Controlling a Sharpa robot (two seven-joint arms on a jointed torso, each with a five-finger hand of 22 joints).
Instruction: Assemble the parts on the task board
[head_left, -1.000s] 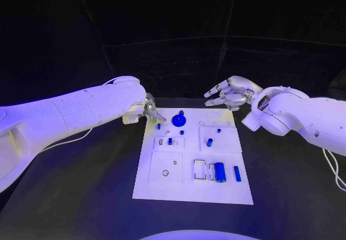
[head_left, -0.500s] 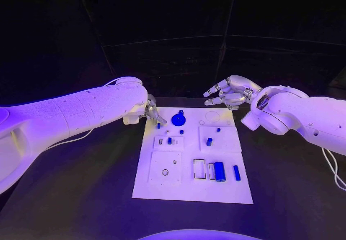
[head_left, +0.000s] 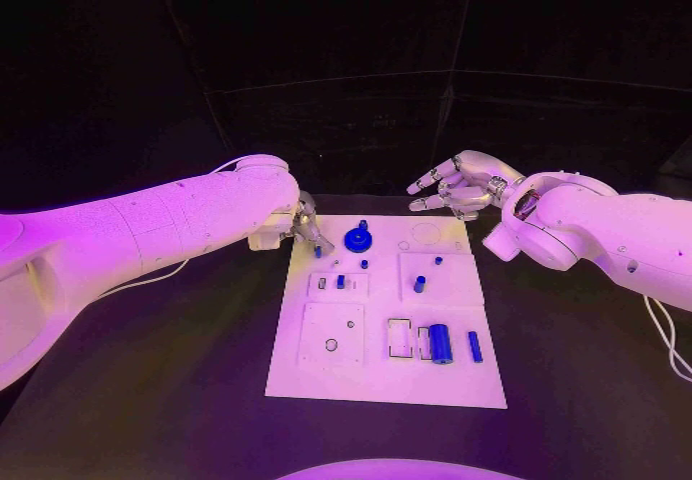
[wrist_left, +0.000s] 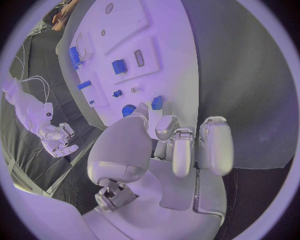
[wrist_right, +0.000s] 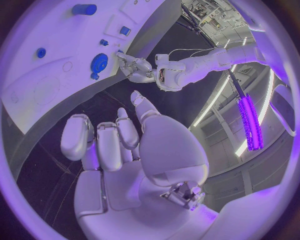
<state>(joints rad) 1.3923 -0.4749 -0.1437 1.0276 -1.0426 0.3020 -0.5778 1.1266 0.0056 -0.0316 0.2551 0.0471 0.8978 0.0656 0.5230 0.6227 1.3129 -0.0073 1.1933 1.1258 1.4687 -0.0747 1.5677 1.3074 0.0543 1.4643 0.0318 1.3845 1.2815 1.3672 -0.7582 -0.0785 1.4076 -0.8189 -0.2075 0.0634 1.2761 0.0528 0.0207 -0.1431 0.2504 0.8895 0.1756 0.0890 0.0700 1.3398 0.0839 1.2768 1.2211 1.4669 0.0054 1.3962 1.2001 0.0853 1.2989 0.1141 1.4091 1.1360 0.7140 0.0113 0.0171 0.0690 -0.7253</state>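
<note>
Left hand (head_left: 302, 226) reaching for a small blue part (wrist_left: 157, 102) at the task board (head_left: 361, 385) far corner.
Fingers nearly closed, grasp unclear; right hand (head_left: 459, 186) idle, loosely spread, empty. Next: close precisely on the part.

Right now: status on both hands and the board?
Left hand at the task board's far left corner, fingers beside a small blue part, grasp unclear. Right hand open, beyond the far edge. Nothing in the way.

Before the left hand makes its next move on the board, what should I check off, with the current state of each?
1. Left hand at the task board's far left corner: ok.
2. Its fingers holding a part: cannot tell.
3. Small blue part just beyond them: ok.
4. Round blue part seated on the board: ok.
5. Right hand off the board, holding nothing: ok.
</note>
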